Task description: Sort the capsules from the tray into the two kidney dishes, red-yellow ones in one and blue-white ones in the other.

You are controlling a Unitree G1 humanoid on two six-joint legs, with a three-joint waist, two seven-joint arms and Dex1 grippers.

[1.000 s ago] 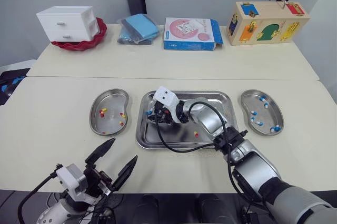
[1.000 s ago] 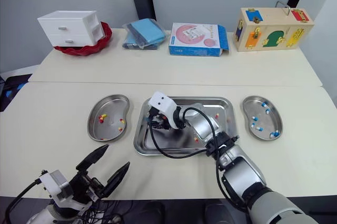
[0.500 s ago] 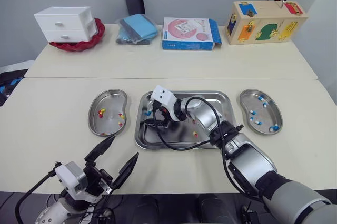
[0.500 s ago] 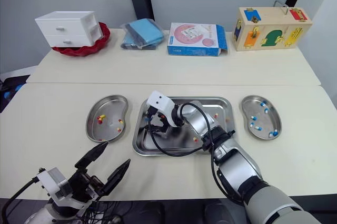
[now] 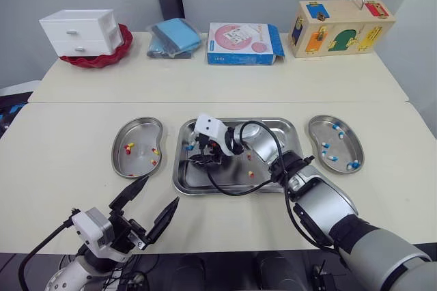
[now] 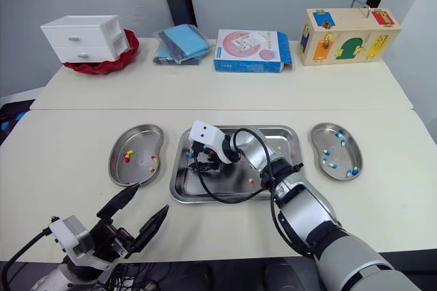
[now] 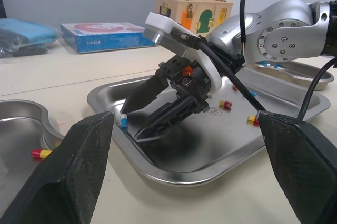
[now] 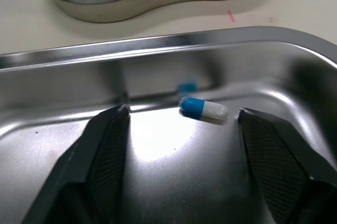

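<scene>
Step in hand: picking a blue-white capsule point(image 8: 204, 108) from the tray point(image 5: 273, 121). We note it by the tray's left edge, between the right tool's point(image 7: 129, 124) spread fingers, untouched. Next, we judge: close gently, lift, carry to the right dish point(image 5: 351, 146). Left tool point(image 5: 160, 189) hovers over the counter's near edge, wide open, empty.

Bright, even light falls from above on the worktop point(image 5: 68, 141), and shadows there are short and soft. The head views are sharp from the near edge to the far edge. In the left wrist view the left end effector point(image 7: 185, 114) has its fingers point(image 7: 79, 166) large and out of focus. A dark shadow lies on the tray point(image 7: 105, 93) under the right end effector point(image 7: 131, 124). In the right wrist view a white glare patch spreads over the tray floor beside the blue-white capsule point(image 8: 204, 108). A faint blue reflection sits in the wall behind it.
</scene>
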